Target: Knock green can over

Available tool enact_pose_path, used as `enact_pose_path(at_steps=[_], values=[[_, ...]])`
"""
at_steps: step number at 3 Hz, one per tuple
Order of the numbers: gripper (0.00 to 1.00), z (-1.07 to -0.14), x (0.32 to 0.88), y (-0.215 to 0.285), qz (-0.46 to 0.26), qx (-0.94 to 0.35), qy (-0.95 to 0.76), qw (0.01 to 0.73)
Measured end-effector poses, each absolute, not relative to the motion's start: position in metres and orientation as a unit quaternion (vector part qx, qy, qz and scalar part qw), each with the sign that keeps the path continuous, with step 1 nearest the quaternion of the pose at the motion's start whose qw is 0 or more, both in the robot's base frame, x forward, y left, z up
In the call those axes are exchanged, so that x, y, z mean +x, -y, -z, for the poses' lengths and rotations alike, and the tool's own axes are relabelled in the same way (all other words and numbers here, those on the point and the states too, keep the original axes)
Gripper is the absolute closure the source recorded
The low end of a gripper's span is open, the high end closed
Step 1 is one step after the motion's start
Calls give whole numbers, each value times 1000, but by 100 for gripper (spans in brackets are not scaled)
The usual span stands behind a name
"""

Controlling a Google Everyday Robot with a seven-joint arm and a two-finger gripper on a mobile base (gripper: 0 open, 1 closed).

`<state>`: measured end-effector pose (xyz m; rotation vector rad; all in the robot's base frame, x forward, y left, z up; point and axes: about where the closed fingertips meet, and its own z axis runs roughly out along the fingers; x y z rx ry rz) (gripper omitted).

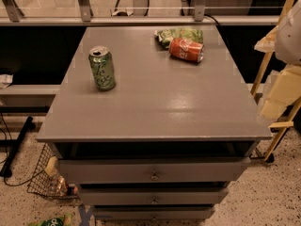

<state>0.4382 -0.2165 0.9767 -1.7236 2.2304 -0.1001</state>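
Now, green can: upright on the left part of the grey cabinet top, silver lid up, nothing touching it.
Can's axis: vertical, so I judge you need a sideways push high on its wall.
Red can: on its side near the top's far right corner, well apart; leave it alone.
Snack bag: just behind the red can, by the top's back edge.
Gripper: seemingly the pale shape just past the top's right edge; it is spread open.
Bearing: the green can lies across the whole top from the gripper, toward the top's left side; your sweep should pass in front of the red can.
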Motion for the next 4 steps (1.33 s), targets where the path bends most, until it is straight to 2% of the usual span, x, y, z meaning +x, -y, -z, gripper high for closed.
enact_pose_path(at_steps=[1, 2, 3, 4], values=[[0, -977, 438, 217, 35, -603, -781, 160], [0, -970, 442, 206, 1, -594, -783, 184], [0, -944, 475, 163, -91, -576, -771, 257], [0, -933, 500, 96, -189, -545, -745, 337]])
